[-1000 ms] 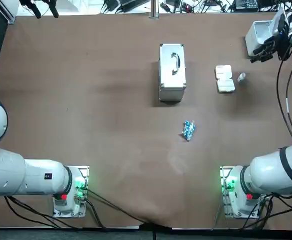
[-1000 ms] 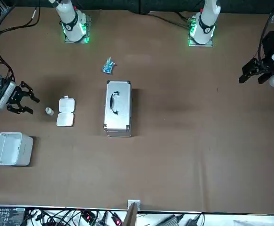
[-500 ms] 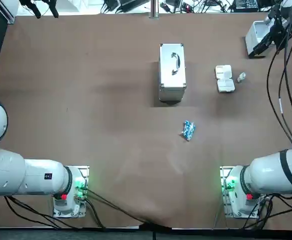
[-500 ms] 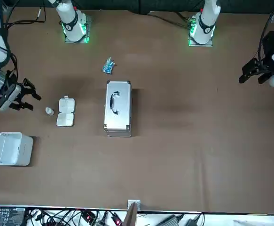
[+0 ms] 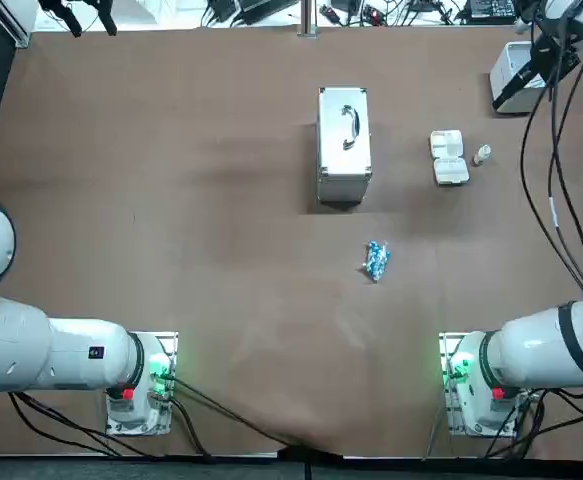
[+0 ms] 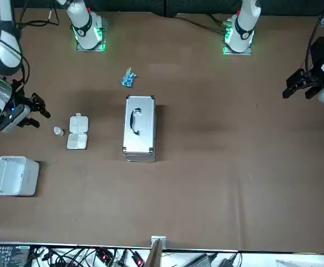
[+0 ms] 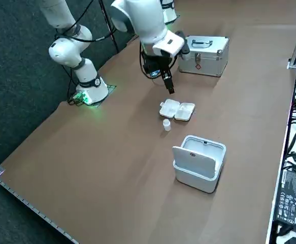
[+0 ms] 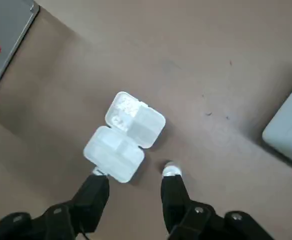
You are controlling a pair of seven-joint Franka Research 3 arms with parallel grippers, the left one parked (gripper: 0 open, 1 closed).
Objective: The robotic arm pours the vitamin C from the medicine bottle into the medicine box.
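Above medicine box (image 8: 124,135), right gripper (image 8: 134,175) hovers, jaws apart.

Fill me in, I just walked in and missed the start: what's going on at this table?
The right arm is the one working. Its right gripper hovers open and empty above the small medicine bottle and the medicine box, touching neither. The bottle stands upright on the table just beside the box, which lies with its lid open. A silver case, a white container and a blue packet sit elsewhere on the table.
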